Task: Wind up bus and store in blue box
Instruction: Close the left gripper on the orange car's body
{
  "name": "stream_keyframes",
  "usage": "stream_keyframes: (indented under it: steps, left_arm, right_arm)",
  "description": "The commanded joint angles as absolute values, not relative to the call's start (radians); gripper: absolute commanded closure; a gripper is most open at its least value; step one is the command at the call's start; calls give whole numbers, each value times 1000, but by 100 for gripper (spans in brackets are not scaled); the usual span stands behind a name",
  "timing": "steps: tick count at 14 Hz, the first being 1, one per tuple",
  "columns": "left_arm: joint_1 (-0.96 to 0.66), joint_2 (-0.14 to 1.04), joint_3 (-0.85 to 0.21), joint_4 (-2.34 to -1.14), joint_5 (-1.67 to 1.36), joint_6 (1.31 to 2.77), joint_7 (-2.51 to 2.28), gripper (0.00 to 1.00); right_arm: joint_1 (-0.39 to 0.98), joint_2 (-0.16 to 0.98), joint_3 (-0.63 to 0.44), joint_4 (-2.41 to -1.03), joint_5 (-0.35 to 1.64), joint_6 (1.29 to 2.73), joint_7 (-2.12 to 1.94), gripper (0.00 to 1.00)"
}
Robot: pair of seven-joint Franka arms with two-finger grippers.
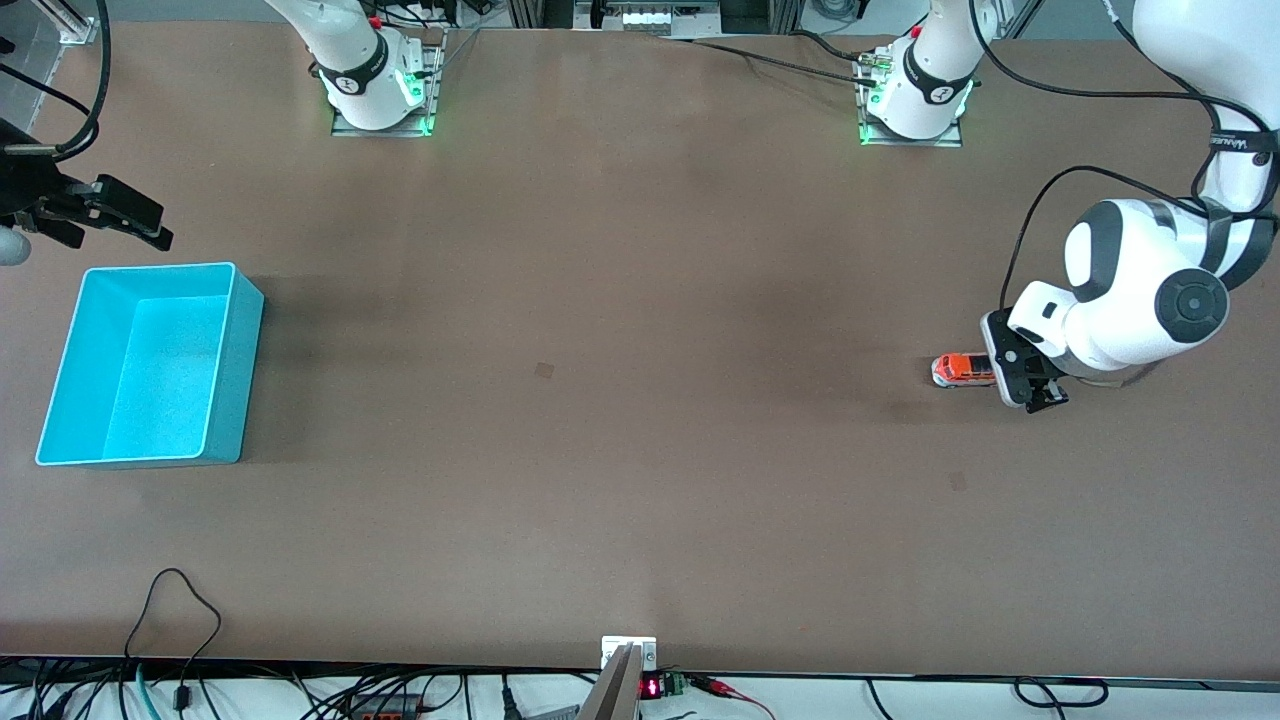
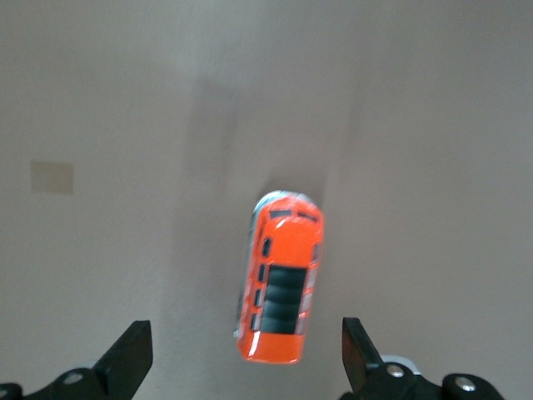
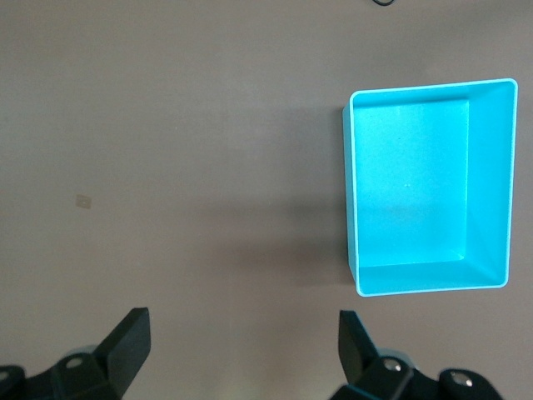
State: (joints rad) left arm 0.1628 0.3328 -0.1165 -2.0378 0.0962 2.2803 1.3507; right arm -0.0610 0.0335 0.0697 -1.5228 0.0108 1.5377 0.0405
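The right gripper (image 1: 125,215) waits, fingers apart, above the tabletop (image 1: 600,400) beside the empty light cyan-blue rectangular plastic box (image 1: 150,365); toward the left arm's end, the left gripper (image 1: 1035,385), fingers spread, hovers over the small orange toy bus (image 1: 965,370), and should descend squarely astride its sides before closing

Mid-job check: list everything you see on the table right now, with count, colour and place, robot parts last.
bus: one, orange with dark windows, on the table at the left arm's end, under the left end effector.
blue box: one, light cyan-blue, nothing inside, at the right arm's end of the table.
table: one, brown.
left end effector: one, black fingers, open, over the bus with a finger on each side, not touching it.
right end effector: one, black, open, waiting in the air by the box's edge nearest the robot bases.
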Motion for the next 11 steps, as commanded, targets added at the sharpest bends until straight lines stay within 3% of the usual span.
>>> stream_keyframes:
  steps: [1, 11]
  left_arm:
    - [181, 314, -124, -2129, 143, 2417, 1423, 0]
    - [196, 364, -126, -2241, 144, 2600, 1457, 0]
  right_arm:
    - [-61, 21, 74, -1529, 11, 1537, 57, 0]
    - [-61, 21, 74, -1529, 11, 1537, 57, 0]
